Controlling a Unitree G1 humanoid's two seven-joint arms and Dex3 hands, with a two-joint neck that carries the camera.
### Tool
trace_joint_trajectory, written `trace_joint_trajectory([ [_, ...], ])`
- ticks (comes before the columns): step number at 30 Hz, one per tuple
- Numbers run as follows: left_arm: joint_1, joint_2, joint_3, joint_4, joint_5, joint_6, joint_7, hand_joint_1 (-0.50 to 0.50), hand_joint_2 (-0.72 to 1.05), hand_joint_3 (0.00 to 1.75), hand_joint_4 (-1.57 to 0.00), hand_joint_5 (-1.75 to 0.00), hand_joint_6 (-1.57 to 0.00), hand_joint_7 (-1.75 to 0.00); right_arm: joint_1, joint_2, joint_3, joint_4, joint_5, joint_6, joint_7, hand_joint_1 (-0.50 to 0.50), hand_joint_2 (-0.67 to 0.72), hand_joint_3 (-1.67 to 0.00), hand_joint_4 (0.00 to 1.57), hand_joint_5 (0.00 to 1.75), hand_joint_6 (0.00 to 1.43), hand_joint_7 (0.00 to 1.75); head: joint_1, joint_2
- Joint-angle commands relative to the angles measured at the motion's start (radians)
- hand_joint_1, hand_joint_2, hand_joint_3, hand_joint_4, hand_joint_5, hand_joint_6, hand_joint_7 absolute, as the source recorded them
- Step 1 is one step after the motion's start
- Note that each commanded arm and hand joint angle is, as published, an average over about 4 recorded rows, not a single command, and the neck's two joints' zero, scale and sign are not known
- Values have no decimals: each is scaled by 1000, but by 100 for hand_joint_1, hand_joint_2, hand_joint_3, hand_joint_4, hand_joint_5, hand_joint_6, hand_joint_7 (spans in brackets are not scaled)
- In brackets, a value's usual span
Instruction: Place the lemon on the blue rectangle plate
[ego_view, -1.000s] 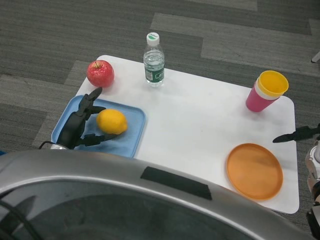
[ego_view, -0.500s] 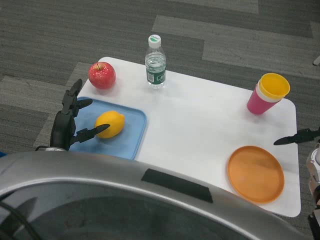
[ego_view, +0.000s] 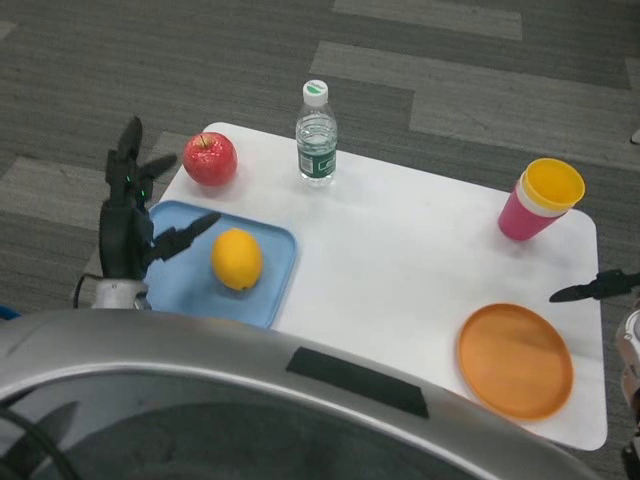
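The lemon lies on the blue plate, near the plate's right side and clear of the rim, so the placing itself looks done. The left robot hand stands upright at the plate's left edge, fingers spread and holding nothing; one finger reaches out over the plate toward the lemon but stops short of it.

The main risk from here is a knock. The lemon is round and free to roll, and a sideways sweep by that outstretched finger could push it toward the plate's low right rim and out onto the counter. The apple sits just beyond the plate's far edge, close to the raised fingertips, so a move away from the robot could nudge it toward the counter's far left corner. A lift straight up and back to the left looks safest.

The right robot hand shows only as a dark sliver at the right edge, reaching in over the counter's edge; whether it is open or closed cannot be told. The bottle, cups and orange plate are well apart from the action.
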Motion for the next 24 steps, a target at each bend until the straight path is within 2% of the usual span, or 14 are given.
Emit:
trace_joint_trajectory([
  [1,-27,19,-59,-72,-74,38,69,-50,63,9,0,-41,0,-21,6,-6,8,-1,6,3,-3,-46,66,0,0,0,0,0,-13,14],
  [2,-37,21,-79,-89,-96,48,92,-50,58,9,0,-26,0,-21,7,-5,8,-2,6,3,-3,-46,66,0,0,0,0,0,-18,19],
  [5,-83,41,-163,-121,-211,97,117,-50,52,9,0,-10,0,-21,8,-2,6,-6,6,3,-3,-46,66,0,0,0,0,0,-35,36],
  [9,-151,78,-319,-147,-452,131,110,-47,85,9,0,-10,0,-21,8,5,1,-12,6,3,-3,-46,66,0,0,0,0,0,-56,60],
  [12,-196,103,-428,-163,-603,147,103,-46,91,9,0,-10,0,-21,8,8,-2,-15,6,3,-3,-46,66,0,0,0,0,0,-70,78],
  [17,-232,120,-474,-192,-636,221,99,-48,47,9,0,-10,0,-21,9,12,-5,-16,6,3,-3,-46,66,0,0,0,0,0,-98,108],
  [24,-232,150,-480,-280,-652,389,59,-48,12,9,0,-8,0,-21,9,14,-2,-15,6,3,-5,-46,66,0,0,0,0,0,-146,138],
])
